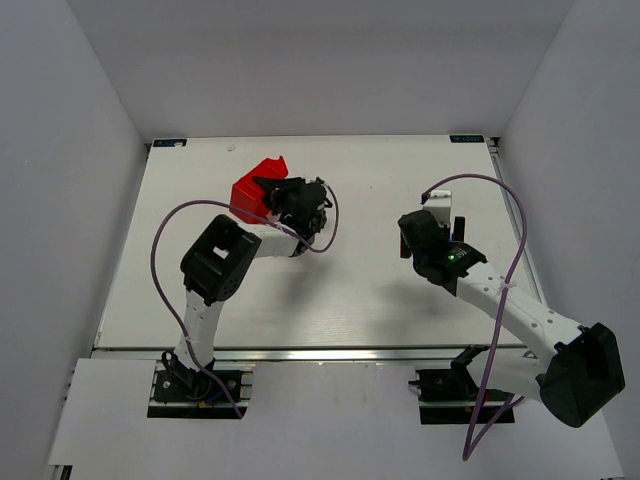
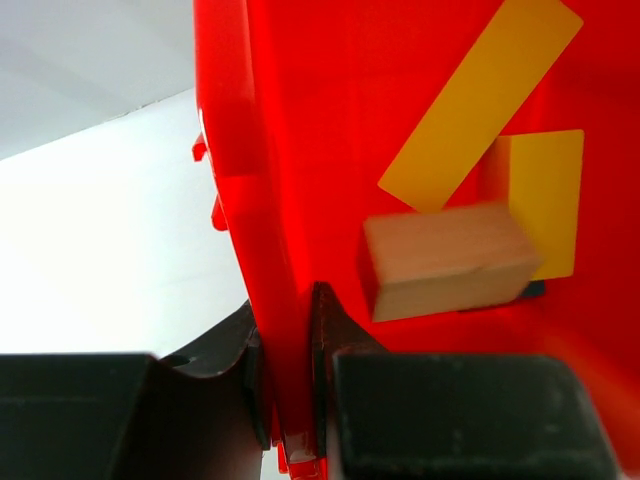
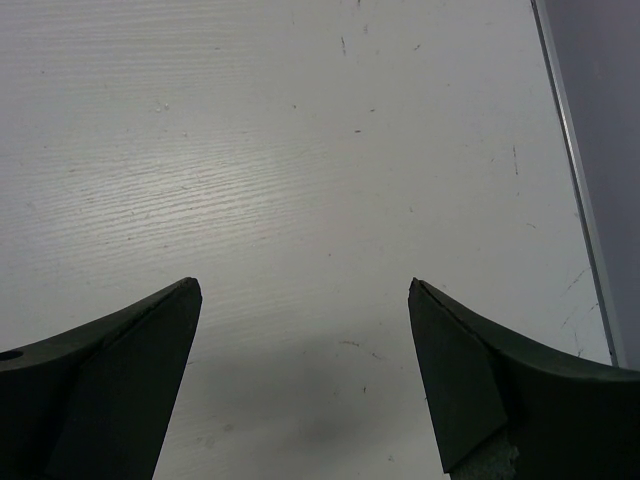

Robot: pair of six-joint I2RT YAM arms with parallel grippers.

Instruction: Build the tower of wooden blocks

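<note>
While the left gripper [image 1: 292, 200] is positioned at the far-left-centre area of the table [image 1: 380, 300], its two fingers [image 2: 450, 410] are clenched on the side wall of the red bin [image 1: 252, 190], one finger outside the wall and one inside. In the left wrist view the wall [image 2: 270, 200] runs straight down between the jaws, and the dark pads press it from both sides with no gap visible. No assembled tower is visible; the loose wood blocks lie inside the bin. Three pieces can be identified in the left wrist view: a long yellow plank [image 2: 480, 105] set at a diagonal, a yellow square piece [image 2: 548, 195] just beside and partly under the plank's lower end, and a plain unpainted block [image 2: 445, 262] overlapping the lower edge of both yellow pieces. A thin dark edge shows beneath the plain block; its colour cannot be determined. In the overhead view the bin appears tilted, with its far corner raised, and its contents are hidden by the gripper. The right gripper [image 1: 445, 220] is located over the right half of the table, well apart from the bin. Its fingers [image 3: 120, 370] are fully released and spread wide, and only the bare table surface [image 3: 300, 150] shows between them; nothing is grasped.
</note>
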